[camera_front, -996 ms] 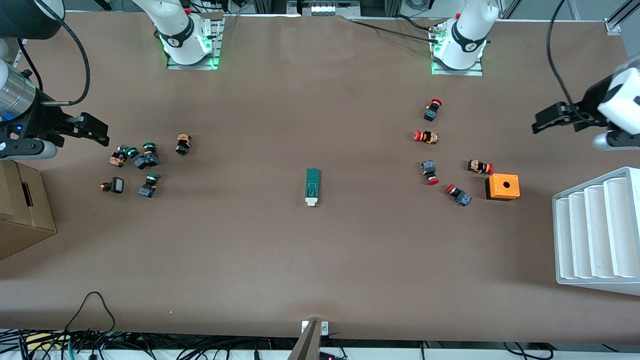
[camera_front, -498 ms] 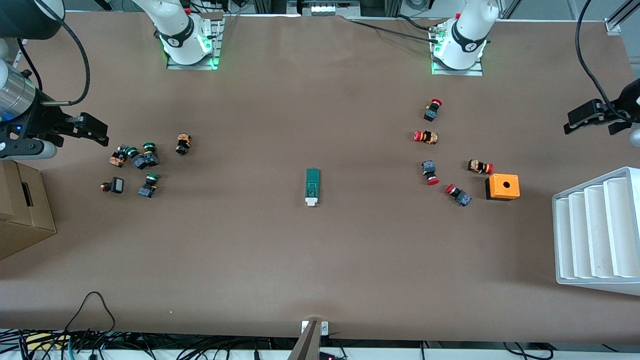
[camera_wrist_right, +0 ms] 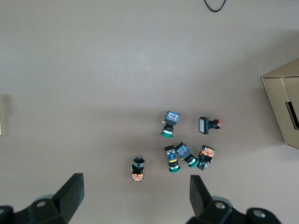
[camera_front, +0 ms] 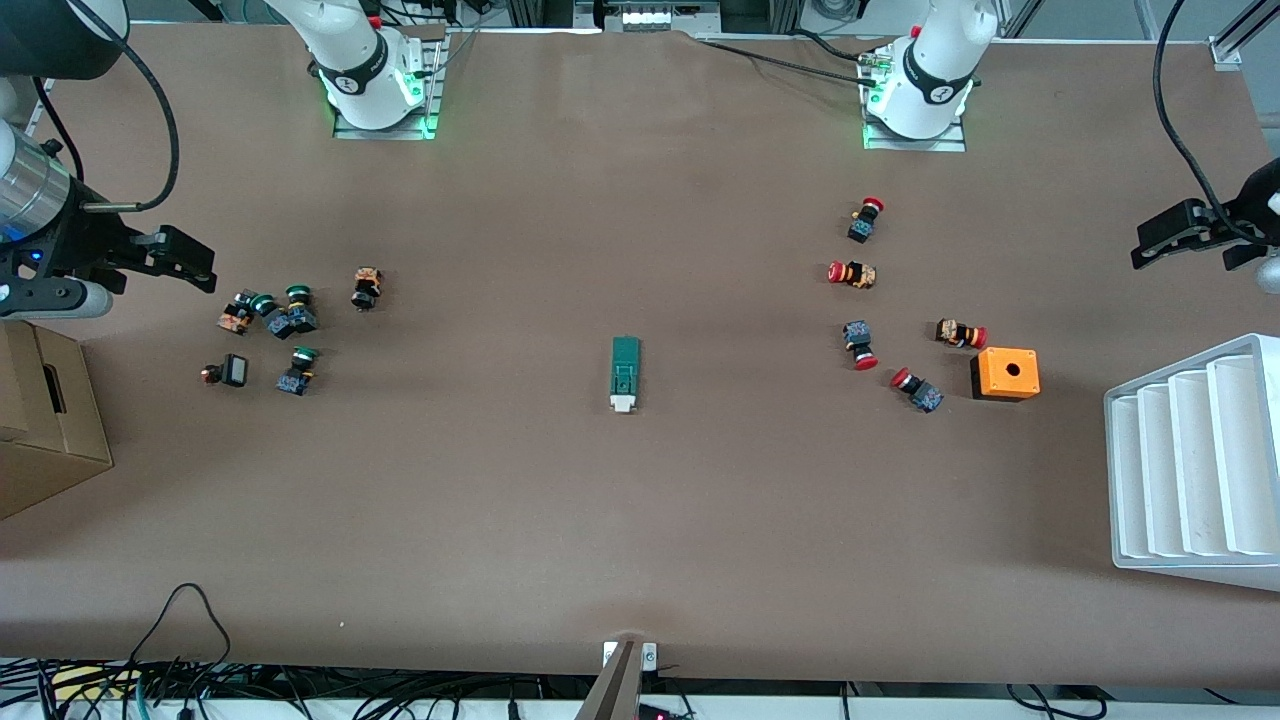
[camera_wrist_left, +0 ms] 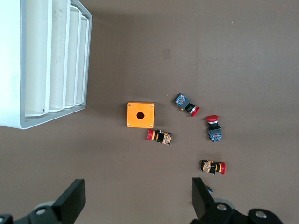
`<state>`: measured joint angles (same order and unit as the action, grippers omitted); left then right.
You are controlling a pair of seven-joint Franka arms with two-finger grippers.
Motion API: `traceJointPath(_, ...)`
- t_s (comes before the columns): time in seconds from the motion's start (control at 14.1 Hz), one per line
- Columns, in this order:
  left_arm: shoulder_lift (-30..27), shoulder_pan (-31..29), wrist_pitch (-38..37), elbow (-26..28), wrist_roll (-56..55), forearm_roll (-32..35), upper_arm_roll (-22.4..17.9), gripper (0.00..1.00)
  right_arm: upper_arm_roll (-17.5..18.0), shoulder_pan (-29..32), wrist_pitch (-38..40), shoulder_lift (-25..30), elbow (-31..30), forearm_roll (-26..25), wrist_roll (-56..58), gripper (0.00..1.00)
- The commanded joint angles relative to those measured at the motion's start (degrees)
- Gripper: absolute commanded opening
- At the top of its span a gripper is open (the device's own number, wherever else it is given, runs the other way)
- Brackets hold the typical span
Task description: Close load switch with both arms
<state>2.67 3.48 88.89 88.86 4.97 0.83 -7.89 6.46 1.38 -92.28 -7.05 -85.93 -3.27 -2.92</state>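
A brown table [camera_front: 640, 520] fills the scene, cables trailing along its edge nearest the front camera. The load switch [camera_front: 624, 373] lies alone at mid-table, white lever end toward that camera, well apart from both grippers. The left gripper [camera_front: 1160, 243] hangs released and empty at the left arm's end of the table, above a white slotted tray [camera_front: 1190, 465] that is partly cut off by the frame; an orange box [camera_front: 1005, 374] and red-capped push buttons [camera_front: 856, 274] lie between it and the switch. The right gripper [camera_front: 185, 262], fingers spread and empty, hovers beside green-capped push buttons [camera_front: 298, 308] and a half-cropped cardboard box [camera_front: 45, 425]. Both arms are largely out of frame.
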Motion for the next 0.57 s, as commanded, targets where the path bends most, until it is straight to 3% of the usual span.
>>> traceJointPath(0.0,-1.2,0.5,0.5,1.1,1.3,1.2,-0.4,1.0,0.0,0.0,1.0,0.5,0.5,-1.0,0.4,1.0)
traceJointPath(0.5,-2.4,0.5,-0.5,0.7,1.9,1.2,-0.4,1.0,0.0,0.0,1.0,0.5,0.5,-1.0,0.3,1.0)
